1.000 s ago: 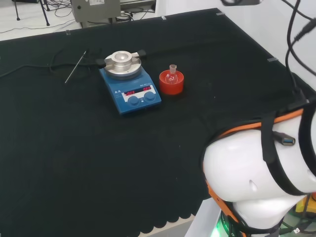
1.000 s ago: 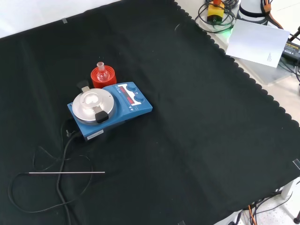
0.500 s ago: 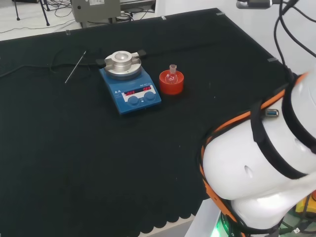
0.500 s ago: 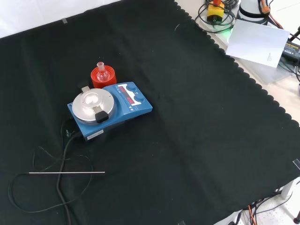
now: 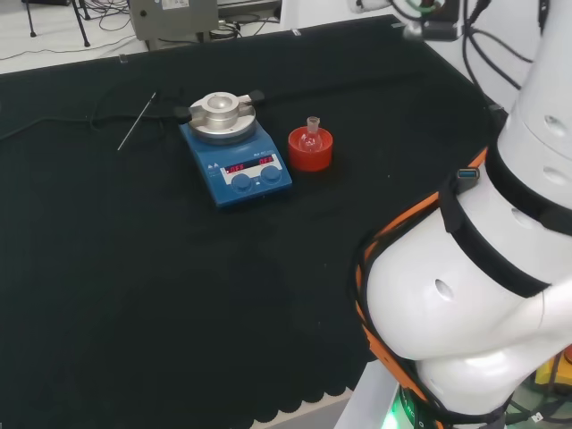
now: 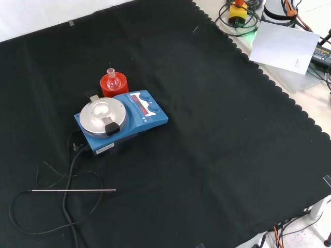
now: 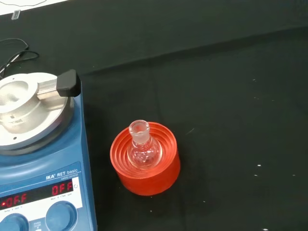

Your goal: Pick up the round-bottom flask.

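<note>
In the wrist view, round-bottom flask (image 7: 141,149) upright in red ribbed stand (image 7: 145,165) (robot hand's state impossible to tell).

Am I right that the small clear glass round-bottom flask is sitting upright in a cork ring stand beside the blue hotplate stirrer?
Not quite: the stand is a red ribbed ring, not cork, as the wrist view shows. The small clear glass round-bottom flask does sit upright in it, beside the blue hotplate stirrer.

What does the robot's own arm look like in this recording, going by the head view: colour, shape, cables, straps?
The arm is made of big, rounded, glossy white links. Black straps wrap around the links, and an orange cable runs along their edge. Thin black cables hang near the upper link. A small green light glows at the base.
</note>
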